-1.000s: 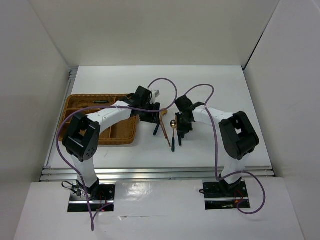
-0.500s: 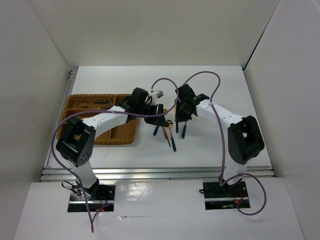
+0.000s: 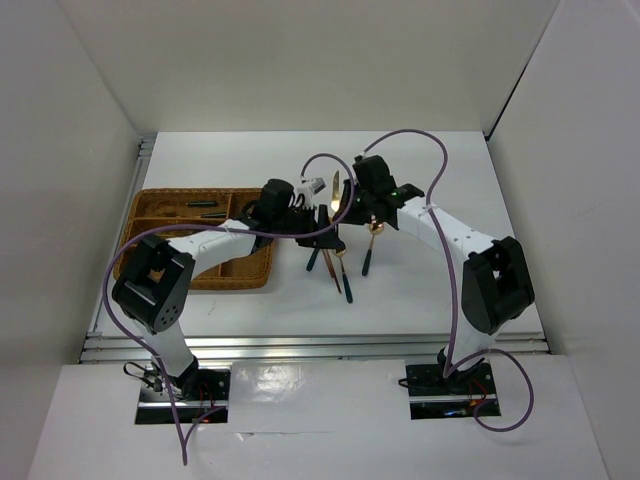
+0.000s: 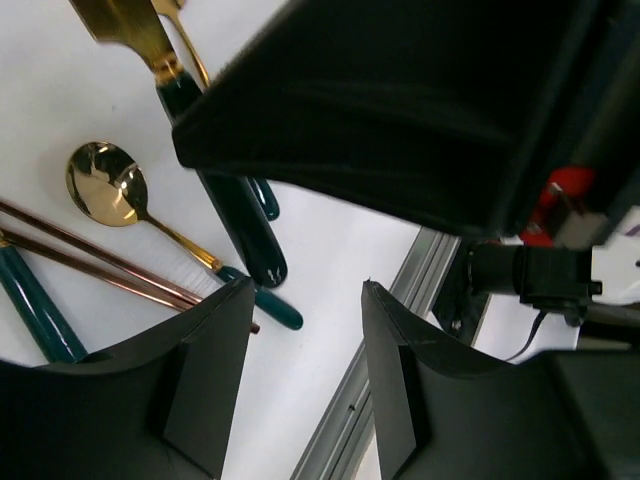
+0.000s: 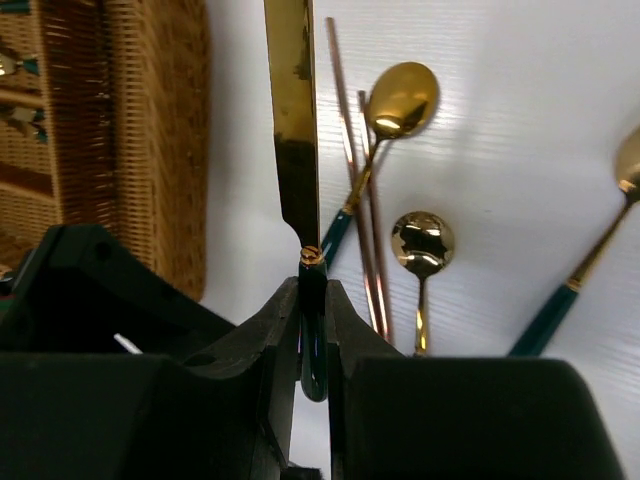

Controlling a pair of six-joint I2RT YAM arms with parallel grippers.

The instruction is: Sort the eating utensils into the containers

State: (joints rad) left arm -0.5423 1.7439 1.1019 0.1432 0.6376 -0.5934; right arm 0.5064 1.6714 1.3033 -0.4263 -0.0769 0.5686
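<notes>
Now my right gripper [image 5: 313,300] pinches the knife [image 5: 292,120] by its teal handle, gold blade toward twelve o'clock; my left gripper [image 4: 306,292] hangs spread above a spoon [image 4: 105,185].

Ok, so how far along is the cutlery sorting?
Partway. Done: a couple of utensils lie in the wicker tray. In hand: the right gripper is shut on a knife, gripping its teal handle. The left gripper is open and empty. Left: spoons and chopsticks lying on the table beside the tray.
</notes>
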